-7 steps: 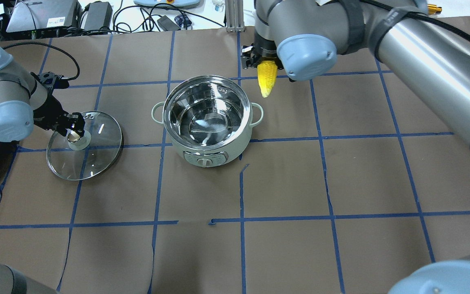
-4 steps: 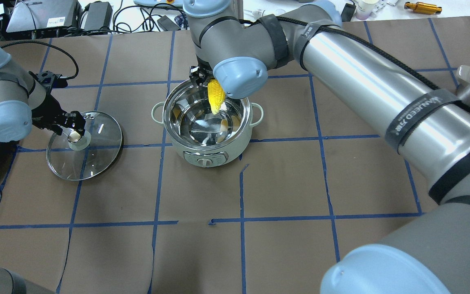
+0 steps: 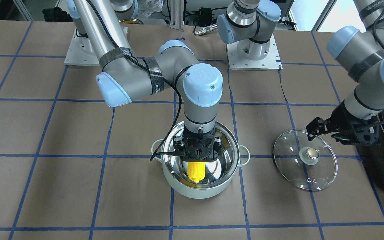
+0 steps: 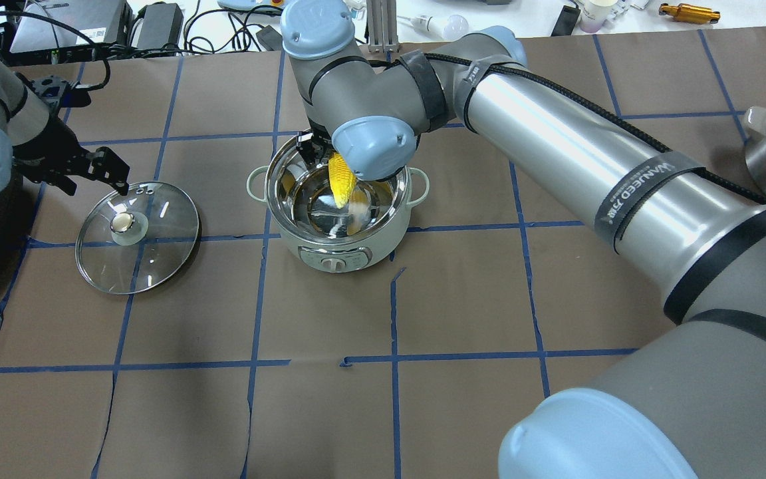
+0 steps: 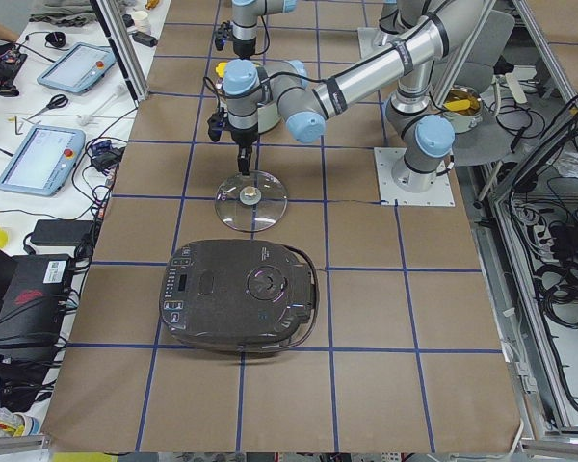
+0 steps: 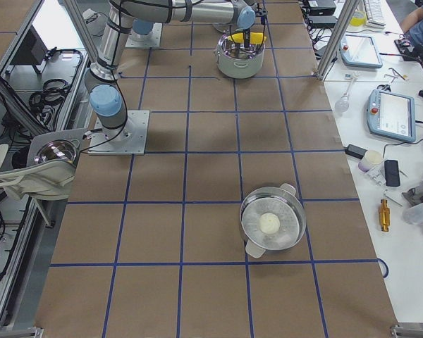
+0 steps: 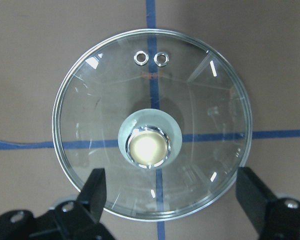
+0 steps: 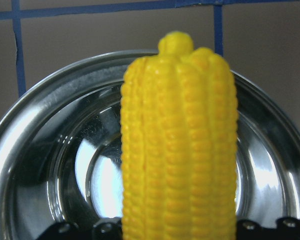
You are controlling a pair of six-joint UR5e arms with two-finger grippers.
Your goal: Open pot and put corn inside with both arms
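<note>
Right wrist-mounted cam, watched from my remote desk: black two-finger right gripper (image 3: 197,160) clamped on the thick end of a long, tapered, bright yellow toy corn cob (image 8: 180,145). Ribbed kernel rows run lengthwise, and the tip points down into the round pale mint-green pot (image 4: 336,256). Front-facing view puts the tip below the rim, inside the shiny steel bowl. Can't tell whether it touches the btm. The mirror-bright interior throws back yellow reflections. Two small loop handles (image 4: 255,183) stick out at the sides, w/ a control dial (image 4: 335,264) on the wall facing the robot.

On the other side, the black left gripper (image 7: 172,195) hangs w/ fingers (image 7: 92,192) spread wide apart, holding nothing. It sits above the clear round glass lid (image 3: 292,156), which lies flat on the brown paper table cover (image 4: 463,299), well apart from the pot. Its brass-coloured knob (image 7: 149,148) faces up, w/ two small vent holes near the edge.

Progress, my read: pot open, lid parked, corn at the mouth, so approx. all but done. Left to do: release the corn so it drops in, then pull the arm clear. The hard, plastic-looking cob on polished steel will prob. slide and roll to the wall.
</note>
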